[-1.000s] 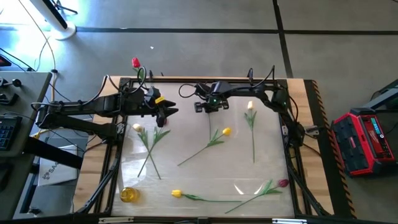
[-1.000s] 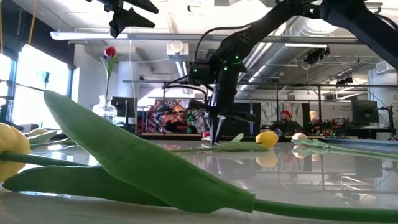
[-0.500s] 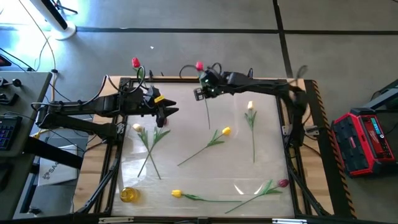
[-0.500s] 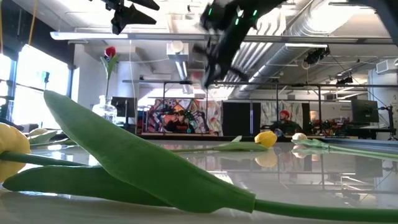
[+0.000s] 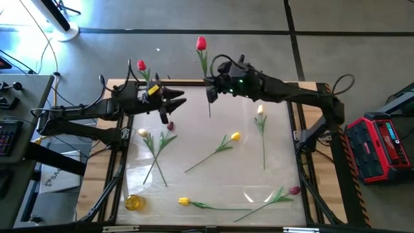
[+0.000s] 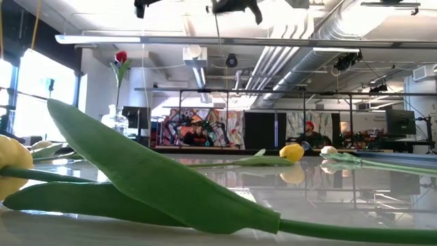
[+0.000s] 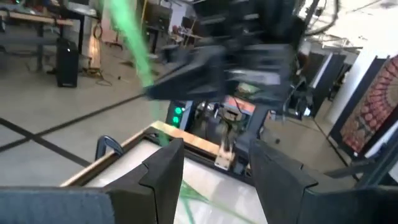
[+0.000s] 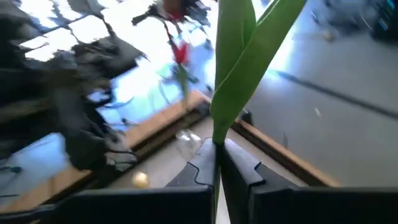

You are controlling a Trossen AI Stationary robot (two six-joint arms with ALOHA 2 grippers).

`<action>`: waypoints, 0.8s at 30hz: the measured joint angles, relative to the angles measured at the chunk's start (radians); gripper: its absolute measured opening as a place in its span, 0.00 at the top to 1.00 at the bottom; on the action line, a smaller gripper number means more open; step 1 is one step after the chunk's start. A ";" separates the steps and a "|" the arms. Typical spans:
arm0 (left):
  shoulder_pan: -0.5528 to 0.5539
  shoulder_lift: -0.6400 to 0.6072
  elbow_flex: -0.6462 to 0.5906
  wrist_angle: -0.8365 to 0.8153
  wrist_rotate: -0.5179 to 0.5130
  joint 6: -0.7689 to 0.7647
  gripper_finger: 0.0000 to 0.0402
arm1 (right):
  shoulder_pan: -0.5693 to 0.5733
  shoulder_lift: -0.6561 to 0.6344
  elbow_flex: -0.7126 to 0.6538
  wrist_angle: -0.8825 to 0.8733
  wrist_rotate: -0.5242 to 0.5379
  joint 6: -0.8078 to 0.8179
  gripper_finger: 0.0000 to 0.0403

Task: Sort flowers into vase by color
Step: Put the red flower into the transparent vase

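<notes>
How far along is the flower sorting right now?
Done: one red tulip already stands in the vase at the table's far-left corner. In hand: the right gripper is shut on a second red tulip, held above the table's far edge; the left gripper hovers open nearby. Left: the cream, yellow and maroon tulips lie on the table.
</notes>
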 joint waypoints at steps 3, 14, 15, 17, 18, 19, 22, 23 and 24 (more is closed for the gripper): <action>0.013 0.001 0.000 0.020 0.010 0.000 0.55 | 0.038 -0.009 0.000 0.006 0.000 -0.078 1.00; 0.051 0.008 0.000 0.105 0.123 0.007 0.40 | 0.143 -0.005 0.000 0.091 -0.058 -0.278 1.00; 0.057 0.009 0.000 0.112 0.136 0.012 0.40 | 0.150 -0.005 0.000 0.105 -0.064 -0.287 1.00; 0.064 0.009 0.000 0.136 0.168 0.019 0.40 | 0.163 -0.005 0.000 0.128 -0.076 -0.300 1.00; 0.067 0.009 0.000 0.151 0.182 0.019 0.40 | 0.169 -0.005 0.000 0.136 -0.081 -0.310 1.00; 0.070 0.008 0.000 0.164 0.195 0.019 0.40 | 0.175 -0.005 0.000 0.140 -0.083 -0.317 1.00; 0.083 0.008 0.000 0.185 0.246 0.011 0.40 | 0.184 -0.005 0.000 0.145 -0.059 -0.322 1.00; 0.090 0.009 0.000 0.183 0.265 0.000 0.39 | 0.184 -0.004 0.000 0.145 -0.054 -0.315 1.00; 0.098 0.014 0.000 0.180 0.279 -0.016 0.39 | 0.185 -0.002 0.000 0.146 -0.057 -0.313 1.00</action>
